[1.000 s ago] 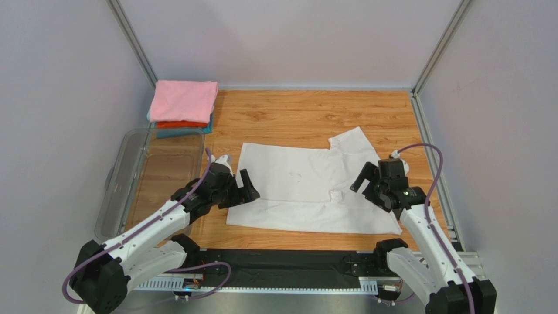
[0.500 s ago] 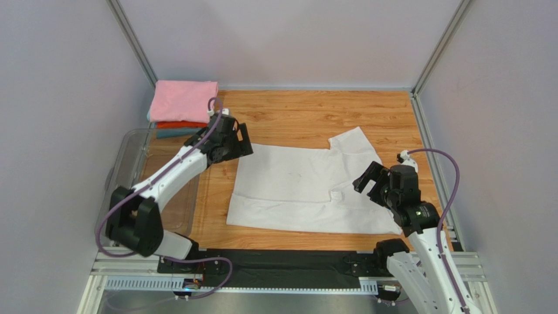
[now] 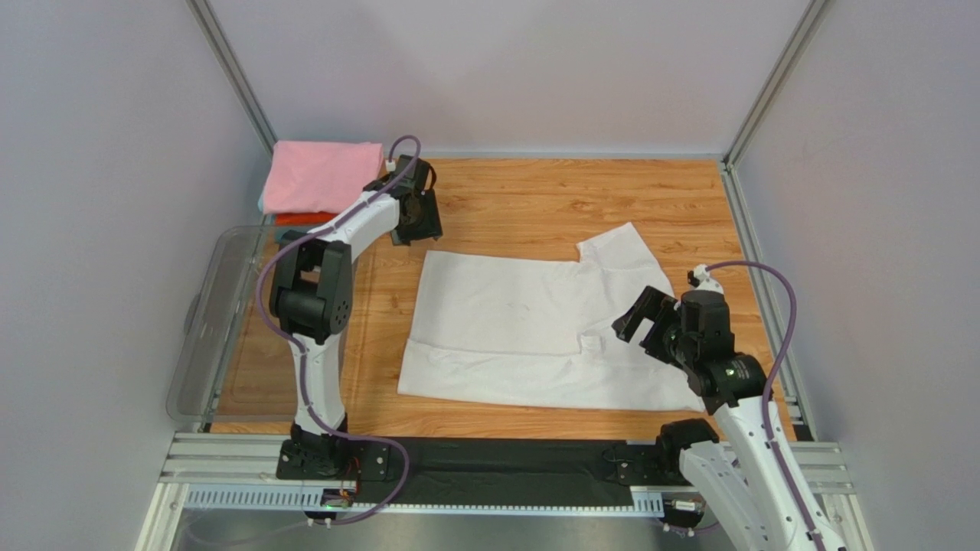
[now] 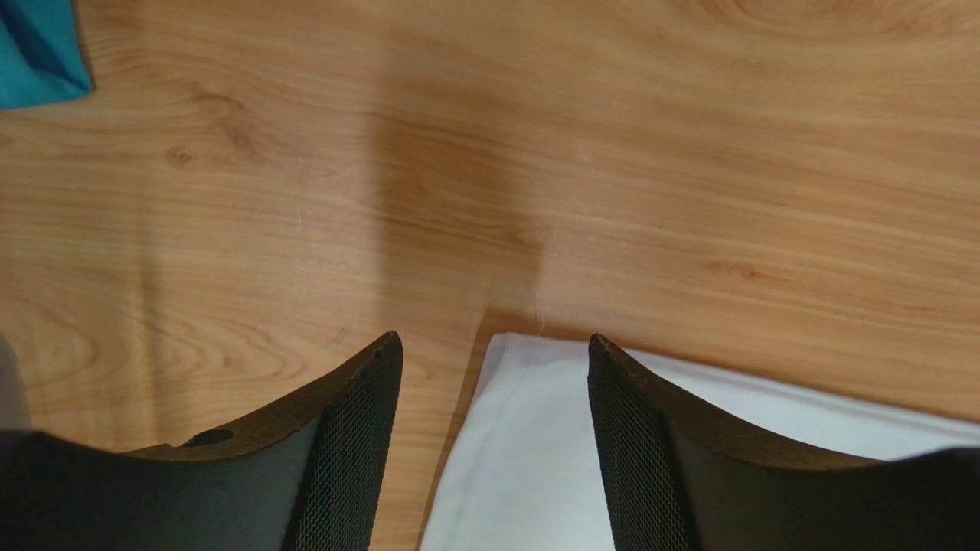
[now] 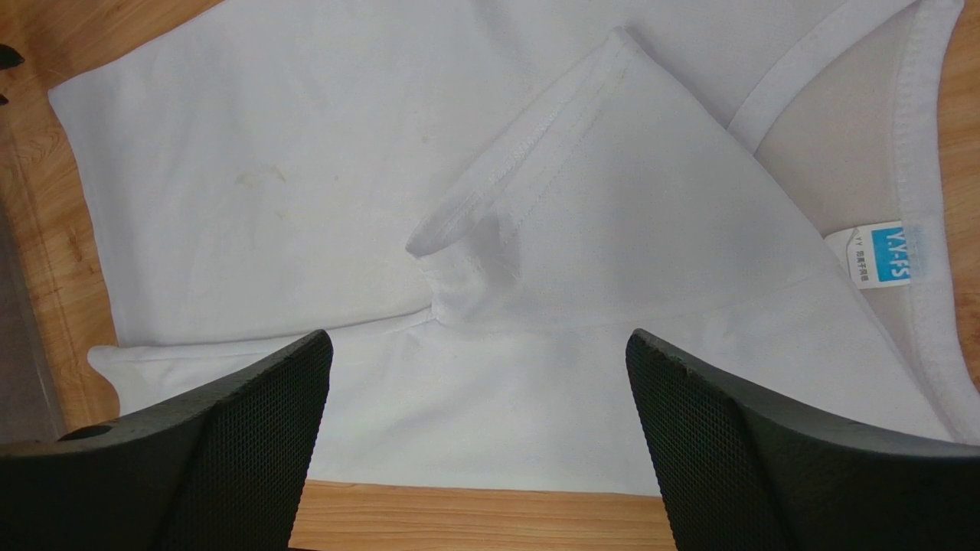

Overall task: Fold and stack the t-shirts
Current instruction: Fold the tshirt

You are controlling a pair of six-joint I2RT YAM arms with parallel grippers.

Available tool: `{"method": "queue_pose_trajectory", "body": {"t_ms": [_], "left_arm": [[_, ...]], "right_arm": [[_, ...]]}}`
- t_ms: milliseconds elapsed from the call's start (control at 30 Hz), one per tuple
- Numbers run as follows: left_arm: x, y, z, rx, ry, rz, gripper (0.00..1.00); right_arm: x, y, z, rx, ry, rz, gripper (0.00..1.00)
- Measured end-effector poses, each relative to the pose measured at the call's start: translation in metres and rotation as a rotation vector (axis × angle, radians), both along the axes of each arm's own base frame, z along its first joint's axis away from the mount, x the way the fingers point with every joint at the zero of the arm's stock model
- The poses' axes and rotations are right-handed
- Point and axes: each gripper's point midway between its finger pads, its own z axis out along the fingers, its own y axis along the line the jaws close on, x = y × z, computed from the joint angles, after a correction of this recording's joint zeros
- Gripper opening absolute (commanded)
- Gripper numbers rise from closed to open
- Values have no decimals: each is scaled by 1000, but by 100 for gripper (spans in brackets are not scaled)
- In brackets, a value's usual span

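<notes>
Your left fingers [image 4: 345, 459] stand apart and empty, straddling the far-left corner of the white t-shirt [image 3: 518, 321], which lies spread on the tabletop [image 3: 518, 201]. Your right fingers [image 5: 230, 448] are spread wide, holding nothing, above its folded-in sleeve [image 5: 598, 195] beside the neck label [image 5: 886, 253]. The folded pink t-shirt [image 3: 322, 175] tops the stack in the far-left corner.

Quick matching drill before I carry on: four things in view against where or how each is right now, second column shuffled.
1. white t-shirt
2. pink t-shirt
3. clear plastic bin
4. right gripper

A. far-left corner, topmost of the pile
B. along the left edge
C. spread flat in the middle
D. open, above a sleeve

Pairs: 1-C, 2-A, 3-B, 4-D
</notes>
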Motion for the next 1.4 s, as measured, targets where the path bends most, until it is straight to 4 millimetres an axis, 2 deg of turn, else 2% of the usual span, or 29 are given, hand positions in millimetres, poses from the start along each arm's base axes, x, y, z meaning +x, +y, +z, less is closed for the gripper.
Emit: {"method": "queue_pose_trajectory", "body": {"t_ms": [67,133,167,300,433,567,700,800,833,933,1200,1400], "left_arm": [[6,-1,-7,4,11,-2,67],[9,-2,-15,9,28,-6,58],[9,-3,-19,10,37,-5,49],[7,-5,-34,14,76,-20,37],[6,-9,-36,-6,87,-26,34],[4,-12,-38,-28,92,-29,24],[2,-14,-38,-54,89,-25,25],[-1,-15,-38,-70,90,-18,22],[-2,-16,-39,-75,92,-16,20],[-5,-16,-39,-87,98,-8,0],[-17,-18,-38,-108,122,-17,0],[-43,-14,-34,-115,146,-32,0]], "right_arm": [[0,0,-1,-1,0,1,100],[1,0,-1,-2,-2,2,100],[1,0,-1,-3,-2,3,100],[2,0,-1,-3,-3,3,100],[2,0,-1,-3,-6,3,100],[2,0,-1,-3,-4,2,100],[4,0,-1,-3,-8,2,100],[4,0,-1,-4,-8,1,100],[4,0,-1,-4,-8,1,100],[4,0,-1,-4,-10,1,100],[4,-1,-6,-10,2,-4,100],[4,-2,-9,-19,13,-5,100]]}}
